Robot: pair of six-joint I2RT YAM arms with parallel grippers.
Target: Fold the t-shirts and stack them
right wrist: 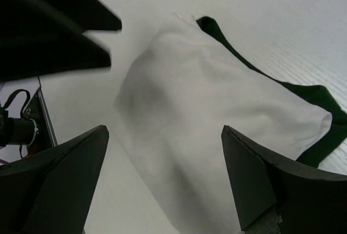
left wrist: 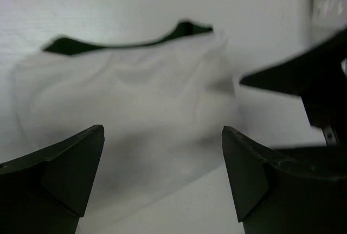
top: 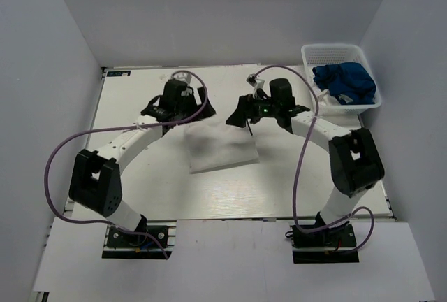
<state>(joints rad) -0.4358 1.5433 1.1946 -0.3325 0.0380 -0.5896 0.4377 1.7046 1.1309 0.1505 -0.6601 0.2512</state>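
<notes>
The left arm (top: 133,141) and right arm (top: 316,131) are built of white tubular links joined by blocky black joint housings. A purple cable (top: 47,169) loops alongside each. Each arm is bolted to a black base plate (top: 136,240). The left gripper (left wrist: 162,129) and right gripper (right wrist: 165,128) have matte black, wedge-shaped fingers. A small green light (top: 264,110) glows on the right wrist.
</notes>
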